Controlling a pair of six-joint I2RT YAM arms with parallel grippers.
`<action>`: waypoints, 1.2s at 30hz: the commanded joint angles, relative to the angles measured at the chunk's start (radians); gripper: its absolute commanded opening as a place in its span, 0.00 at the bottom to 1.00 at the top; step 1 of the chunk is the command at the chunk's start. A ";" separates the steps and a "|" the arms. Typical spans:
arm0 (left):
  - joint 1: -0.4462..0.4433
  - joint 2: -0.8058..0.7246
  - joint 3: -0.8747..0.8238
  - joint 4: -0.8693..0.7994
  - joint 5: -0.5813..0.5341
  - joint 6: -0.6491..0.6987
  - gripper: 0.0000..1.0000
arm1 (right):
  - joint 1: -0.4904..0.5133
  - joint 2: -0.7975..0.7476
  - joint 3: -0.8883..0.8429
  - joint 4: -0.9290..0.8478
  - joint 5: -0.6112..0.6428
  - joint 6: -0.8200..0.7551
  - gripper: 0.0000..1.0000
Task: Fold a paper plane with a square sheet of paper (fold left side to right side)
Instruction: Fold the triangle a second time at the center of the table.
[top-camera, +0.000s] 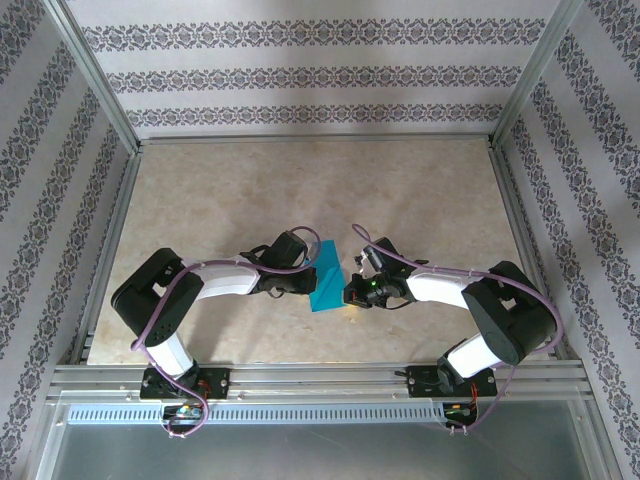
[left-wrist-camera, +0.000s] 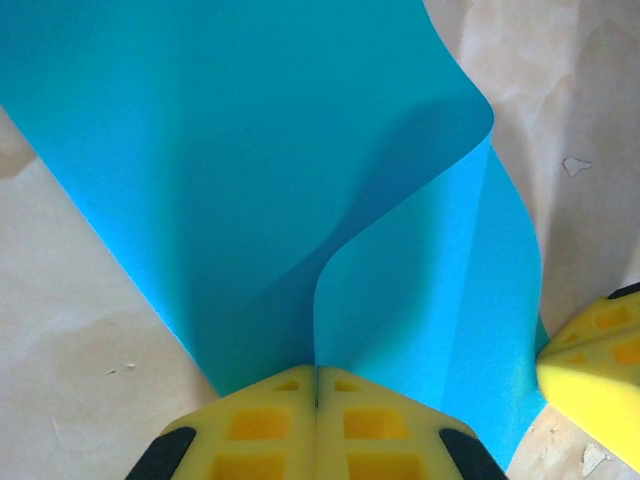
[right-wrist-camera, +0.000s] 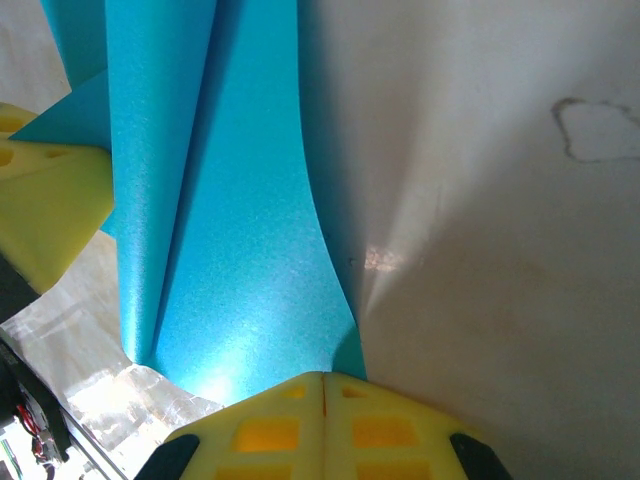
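Teal-blue and thin, the square sheet of paper (top-camera: 326, 278) stands up off the tabletop (top-camera: 300, 185) between the two tools. The left tool (left-wrist-camera: 318, 385) is just to one side of it and the right tool (right-wrist-camera: 322, 392) just to the other.

Both tools are clenched. In the left wrist view the yellow fingers (left-wrist-camera: 255, 425) meet with no gap. An edge of the sheet runs straight into the seam between them, so that tool looks to be grasping the paper by its border. The right tool's fingers are pressed together the same way, with the paper's lower edge disappearing at their tips. It too seems to pinch the sheet, though I cannot tell how deep the paper sits.

Ahead of the left tool the sheet bulges upward and curls over in a soft roll, not a crease. That shape fits the job. I judge that the left side is being lifted to carry it across toward the right, while the right tool anchors the opposite side so the sheet cannot slide. The fold is not yet pressed flat. The edges will need lining up before any crease is set, since paper this limp can buckle or skew.
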 joint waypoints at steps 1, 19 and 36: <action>0.015 -0.033 -0.020 0.030 -0.001 0.024 0.00 | 0.014 0.035 -0.007 -0.064 0.059 -0.023 0.00; 0.014 -0.019 0.000 0.005 -0.021 0.053 0.00 | 0.014 0.036 -0.012 -0.061 0.058 -0.024 0.00; 0.014 0.024 -0.002 0.025 -0.008 0.047 0.00 | 0.012 0.016 -0.001 -0.059 0.043 -0.027 0.00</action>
